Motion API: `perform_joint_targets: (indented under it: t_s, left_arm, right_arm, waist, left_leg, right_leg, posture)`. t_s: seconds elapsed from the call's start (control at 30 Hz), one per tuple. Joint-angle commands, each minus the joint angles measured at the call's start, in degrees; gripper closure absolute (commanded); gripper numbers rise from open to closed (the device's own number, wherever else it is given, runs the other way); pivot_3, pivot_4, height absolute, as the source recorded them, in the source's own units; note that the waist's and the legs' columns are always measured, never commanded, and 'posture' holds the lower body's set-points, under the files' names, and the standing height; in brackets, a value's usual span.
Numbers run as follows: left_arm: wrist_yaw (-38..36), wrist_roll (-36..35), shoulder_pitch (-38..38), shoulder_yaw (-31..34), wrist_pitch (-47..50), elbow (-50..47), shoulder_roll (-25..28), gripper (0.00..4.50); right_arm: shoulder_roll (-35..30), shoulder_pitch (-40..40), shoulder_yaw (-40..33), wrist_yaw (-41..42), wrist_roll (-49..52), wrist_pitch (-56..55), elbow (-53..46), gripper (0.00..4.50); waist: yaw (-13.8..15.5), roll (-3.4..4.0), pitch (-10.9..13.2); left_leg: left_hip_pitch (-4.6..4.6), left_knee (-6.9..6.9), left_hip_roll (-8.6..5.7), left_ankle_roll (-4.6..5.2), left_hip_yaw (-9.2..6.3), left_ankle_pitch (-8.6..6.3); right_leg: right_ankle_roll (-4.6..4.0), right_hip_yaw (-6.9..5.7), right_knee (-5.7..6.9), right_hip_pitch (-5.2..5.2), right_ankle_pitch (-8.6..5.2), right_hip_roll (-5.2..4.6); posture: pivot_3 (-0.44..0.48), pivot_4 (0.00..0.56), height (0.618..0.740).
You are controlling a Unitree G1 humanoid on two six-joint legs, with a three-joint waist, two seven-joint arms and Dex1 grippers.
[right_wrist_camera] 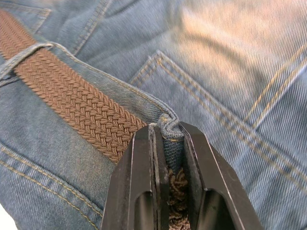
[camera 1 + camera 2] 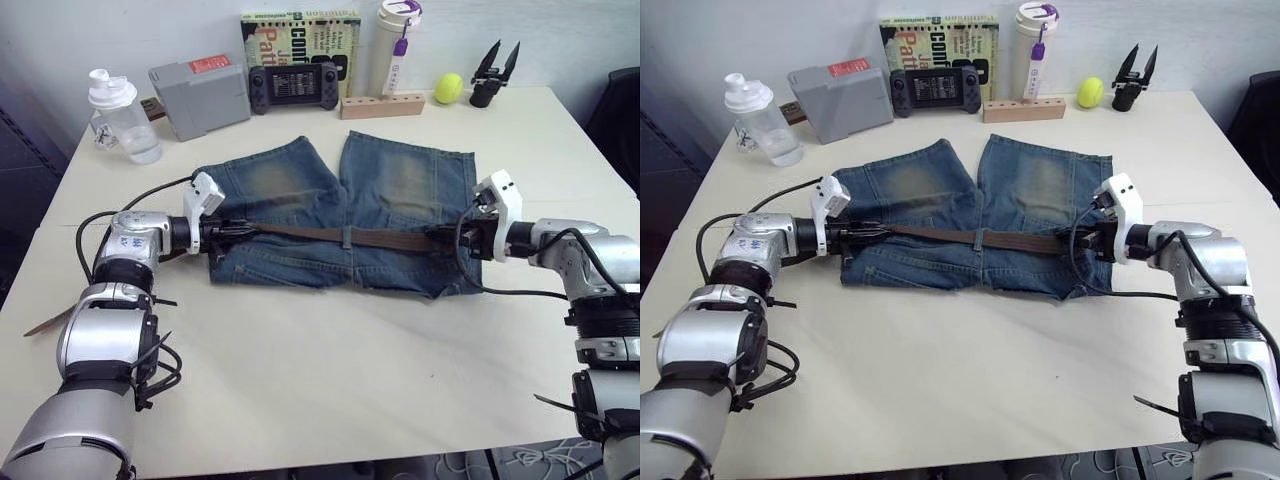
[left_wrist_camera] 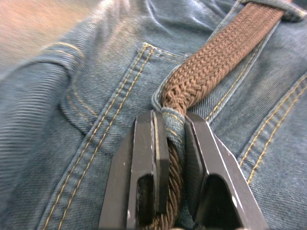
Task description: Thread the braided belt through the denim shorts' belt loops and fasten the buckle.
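Pinching at both ends: left gripper (image 3: 169, 158) fingers are clamped on a belt loop (image 3: 173, 125) with the braided belt (image 3: 216, 57) between them, right gripper (image 1: 168, 163) fingers likewise on the far loop and belt. Belt runs between the grippers along the denim shorts (image 2: 400, 190) waistband, under a middle loop. Probably best to keep the strap flat while feeding; buckle can't be made out.

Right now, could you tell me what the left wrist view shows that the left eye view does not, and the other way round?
The left wrist view shows the left gripper pinching a belt loop with the braided belt running through it. The left eye view shows the whole shorts on the table, the right gripper at the opposite end of the belt, and the clutter along the table's far edge. Both show belt, denim and the left gripper.
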Motion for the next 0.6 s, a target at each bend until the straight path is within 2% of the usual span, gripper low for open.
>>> perform_joint_targets:
  t_s: [0.03,0.13,0.2,0.27,0.37,0.43,0.53,0.6]
  left_arm:
    - [9.38,-0.68,8.17,4.90,-19.58,-14.72,1.75,3.89]
    - [17.67,3.58,18.54,6.20,-33.44,-27.25,1.93,3.89]
    - [24.47,7.56,27.66,8.70,-42.11,-38.09,0.73,3.89]
    - [31.45,14.94,36.67,12.63,-50.60,-45.68,-0.46,3.89]
    - [38.67,27.35,47.21,19.10,-63.62,-48.08,-0.84,3.89]
    - [43.47,34.01,51.23,22.12,-68.34,-47.03,-0.49,3.89]
    - [50.55,44.30,55.39,24.68,-72.73,-44.64,0.88,3.89]
    - [54.63,49.32,56.67,24.48,-73.11,-44.56,1.89,3.89]
  right_arm:
    - [0.09,6.90,-8.74,-1.19,2.08,-11.99,-13.64,4.36]
    - [1.45,13.00,-12.48,-3.55,3.36,-15.89,-22.07,4.36]
    - [2.78,18.95,-14.51,-3.88,2.71,-22.50,-28.00,4.36]
    - [4.90,25.45,-16.28,-3.68,3.92,-26.92,-33.92,4.36]
    - [3.02,37.65,-15.90,1.34,3.01,-30.21,-39.71,4.36]
    - [0.97,43.07,-15.61,3.96,2.12,-31.74,-40.91,4.36]
    - [-3.43,48.80,-14.51,6.74,-0.27,-31.63,-40.53,4.36]
    - [-5.55,49.86,-13.63,7.07,-0.26,-29.57,-39.82,4.36]
  waist:
    - [0.00,-0.01,0.00]
    - [0.00,-0.01,0.01]
    - [0.01,-0.03,0.00]
    - [0.12,-0.03,-0.01]
    - [0.87,-0.05,-0.01]
    - [1.50,-0.06,-0.02]
    - [2.10,-0.08,-0.03]
    - [2.29,-0.11,-0.04]
  left_leg:
    - [-0.07,-0.03,-0.01,0.00,-0.06,0.00]
    - [-0.15,-0.03,-0.10,0.00,-0.21,-0.01]
    - [-0.15,-0.01,-0.11,0.00,-0.21,-0.01]
    - [-0.07,-0.02,-0.11,0.01,-0.23,-0.02]
    - [-0.02,0.01,-0.12,0.02,-0.13,-0.02]
    - [0.06,0.02,-0.12,0.03,0.09,-0.02]
    - [0.26,0.07,-0.11,0.11,0.30,-0.05]
    - [0.50,0.03,-0.04,0.19,0.24,-0.10]
  right_leg:
    - [0.00,0.00,0.12,-0.16,0.00,-0.04]
    - [0.00,-0.01,0.21,-0.34,0.00,-0.15]
    - [0.00,0.01,0.18,-0.33,0.00,-0.20]
    - [0.00,0.02,0.19,-0.28,0.00,-0.22]
    - [0.00,0.04,0.19,-0.19,0.00,-0.22]
    - [0.00,0.05,0.09,-0.09,0.00,-0.20]
    - [0.02,0.07,-0.03,0.20,0.01,-0.21]
    - [0.02,0.01,-0.18,0.52,0.01,-0.21]
  posture:
    - [0.000,0.150,0.726]
    - [0.000,0.150,0.726]
    - [0.000,0.150,0.726]
    - [0.000,0.150,0.726]
    - [0.000,0.150,0.726]
    - [0.000,0.150,0.726]
    - [0.000,0.150,0.726]
    - [0.000,0.150,0.726]
